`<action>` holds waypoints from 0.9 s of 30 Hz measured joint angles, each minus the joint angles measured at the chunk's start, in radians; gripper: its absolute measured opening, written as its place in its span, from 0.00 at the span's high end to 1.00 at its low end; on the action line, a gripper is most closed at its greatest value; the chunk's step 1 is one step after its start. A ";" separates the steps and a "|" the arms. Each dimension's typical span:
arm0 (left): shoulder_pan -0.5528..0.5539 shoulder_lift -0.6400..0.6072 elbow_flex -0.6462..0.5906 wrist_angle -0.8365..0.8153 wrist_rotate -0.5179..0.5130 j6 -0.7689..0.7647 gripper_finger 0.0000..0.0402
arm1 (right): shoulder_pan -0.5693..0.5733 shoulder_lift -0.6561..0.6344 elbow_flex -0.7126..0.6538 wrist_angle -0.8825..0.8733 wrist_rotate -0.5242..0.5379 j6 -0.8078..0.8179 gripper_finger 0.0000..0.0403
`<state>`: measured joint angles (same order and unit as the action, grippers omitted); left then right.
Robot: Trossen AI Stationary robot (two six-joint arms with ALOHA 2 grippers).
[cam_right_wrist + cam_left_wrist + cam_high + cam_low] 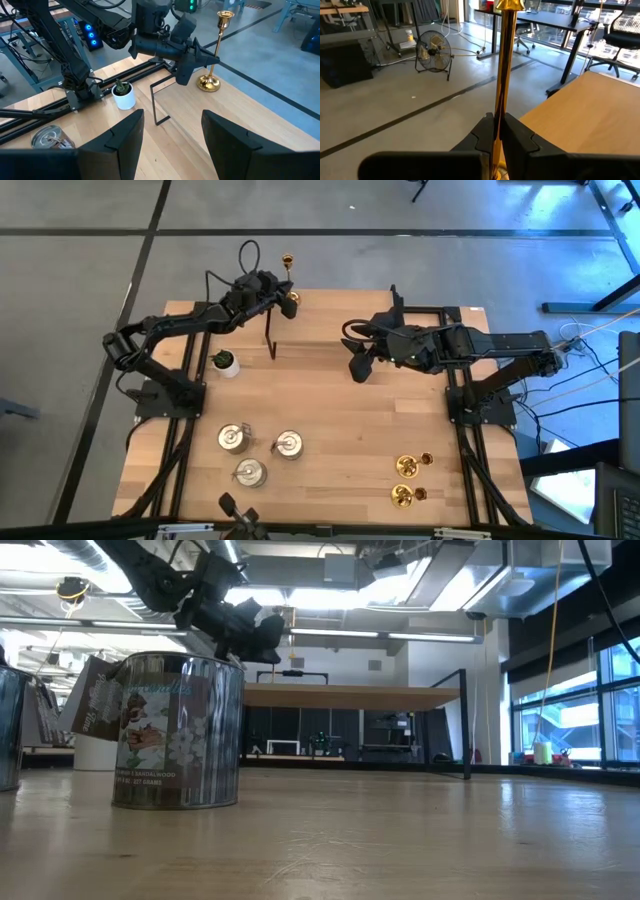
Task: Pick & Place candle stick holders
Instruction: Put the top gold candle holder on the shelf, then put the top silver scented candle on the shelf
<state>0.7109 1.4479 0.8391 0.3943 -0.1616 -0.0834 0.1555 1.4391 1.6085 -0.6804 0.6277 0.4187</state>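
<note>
Step in hand: placing one gold candlestick [216,52] on the raised wooden shelf at the far edge of the tabletop [330,440]; its round base appears to rest on the wood in the right wrist view, though contact cannot be confirmed
Left claw [210,59]: clamped on the slim stem of that gold candlestick, low on the stem, as the left wrist view shows; the stem stands upright between the fingers [517,137]
Right claw [358,366]: hanging above the middle of the tabletop, fingers apart, holding nothing; waiting
Other gold candlesticks: two [410,480] standing near the right front corner of the tabletop, well apart from both claws
Silver holders: three squat tins [258,454] grouped at the left front; one fills the low view just beside the camera
Bystanders: a small white pot with a plant [226,363] by the left arm; a raised wooden shelf on thin dark legs near the middle of the far edge
Progress, as a judgement: early; one piece of six at the far edge, five at the front
Next move calls for: parting the left fingers without tipping the tall stem; a straight withdrawal clear of the shelf; then a reach to the front for another piece
Risk: the candlestick sits near the edge and is top-heavy; a sideways nudge could topple it
</note>
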 joint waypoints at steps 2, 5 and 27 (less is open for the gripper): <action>0.000 0.000 0.000 0.000 0.000 0.000 0.96 | 0.000 0.000 0.000 0.000 0.000 0.000 0.49; -0.002 0.000 0.000 0.000 0.000 0.000 0.94 | 0.000 0.000 0.000 0.000 0.000 0.000 0.49; -0.001 -0.118 0.000 -0.079 -0.003 -0.007 0.66 | 0.000 0.000 0.000 0.000 0.000 -0.001 0.49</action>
<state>0.7097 1.3297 0.8391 0.3150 -0.1646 -0.0899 0.1558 1.4395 1.6089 -0.6804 0.6276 0.4178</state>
